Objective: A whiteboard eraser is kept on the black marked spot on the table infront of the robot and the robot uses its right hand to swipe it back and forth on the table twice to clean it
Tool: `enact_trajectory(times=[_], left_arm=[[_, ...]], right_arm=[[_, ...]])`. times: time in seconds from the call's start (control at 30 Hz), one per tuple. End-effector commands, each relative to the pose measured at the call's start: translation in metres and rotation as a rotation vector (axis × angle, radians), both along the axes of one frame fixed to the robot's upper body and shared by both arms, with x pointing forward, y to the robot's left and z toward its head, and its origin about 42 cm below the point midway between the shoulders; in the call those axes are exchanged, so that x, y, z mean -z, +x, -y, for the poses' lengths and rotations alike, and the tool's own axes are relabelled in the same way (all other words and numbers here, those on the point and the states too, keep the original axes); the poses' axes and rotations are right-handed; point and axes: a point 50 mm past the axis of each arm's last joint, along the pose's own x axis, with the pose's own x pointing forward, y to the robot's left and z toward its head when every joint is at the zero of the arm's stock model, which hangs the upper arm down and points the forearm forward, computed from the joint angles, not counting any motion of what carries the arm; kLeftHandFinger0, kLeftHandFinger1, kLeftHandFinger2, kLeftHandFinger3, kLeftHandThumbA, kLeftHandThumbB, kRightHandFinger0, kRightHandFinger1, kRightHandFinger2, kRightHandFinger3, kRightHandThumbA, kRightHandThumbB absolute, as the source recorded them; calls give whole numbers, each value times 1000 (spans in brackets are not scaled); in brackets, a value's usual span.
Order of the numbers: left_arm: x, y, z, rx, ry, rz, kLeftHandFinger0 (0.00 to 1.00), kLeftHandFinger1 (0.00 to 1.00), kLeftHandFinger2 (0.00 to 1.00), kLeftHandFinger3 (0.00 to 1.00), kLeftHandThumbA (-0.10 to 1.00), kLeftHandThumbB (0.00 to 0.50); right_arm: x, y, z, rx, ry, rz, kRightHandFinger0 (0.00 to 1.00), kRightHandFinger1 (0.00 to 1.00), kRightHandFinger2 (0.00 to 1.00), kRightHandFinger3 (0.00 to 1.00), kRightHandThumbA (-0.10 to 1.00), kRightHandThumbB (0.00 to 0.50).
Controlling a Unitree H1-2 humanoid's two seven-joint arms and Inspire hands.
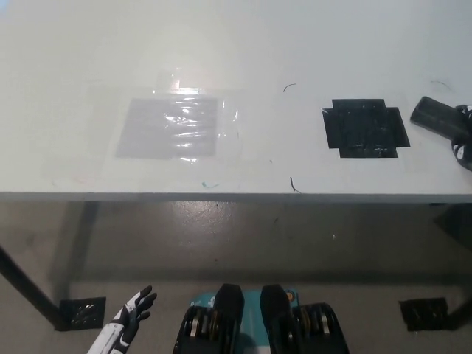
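mid-swipe, by the look of it: whiteboard eraser out at the right end of the counter, just beside the black marked spot and off it. right hand barely in view at the picture's right edge, touching the eraser's far end; cannot tell whether clamped on it or only pressing. white left hand resting low at the lower left, below the counter edge, holding nothing, fingers apart.

to do the stroke well: keep the eraser flat on the counter, press evenly, draw it back across the marked spot toward the clear taped sheet, stay clear of the front edge.

no brand, label or readable writing anywhere; only a few faint pen ticks.
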Motion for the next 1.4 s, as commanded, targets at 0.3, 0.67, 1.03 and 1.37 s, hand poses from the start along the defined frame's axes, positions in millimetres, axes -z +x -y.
enact_trajectory(times=[0.3,0.67,1.03,1.37], left_arm=[[-10,7,-4,5,-4,59,1000,1000,1000,1000,1000,387],[-9,8,-3,6,-7,60,1000,1000,1000,1000,1000,400],[-11,9,0,10,-20,72,1000,1000,1000,1000,1000,388],[-15,13,-2,13,-16,83,1000,1000,1000,1000,1000,372]], right_arm=[[-1,-58,126,344,-281,-122,785,941,1000,1000,567,131],[-15,-16,60,175,-125,-35,602,700,751,909,580,164],[-32,33,-121,-234,-31,56,271,381,481,742,631,163],[-40,31,-210,-433,39,103,193,202,285,505,559,175]])
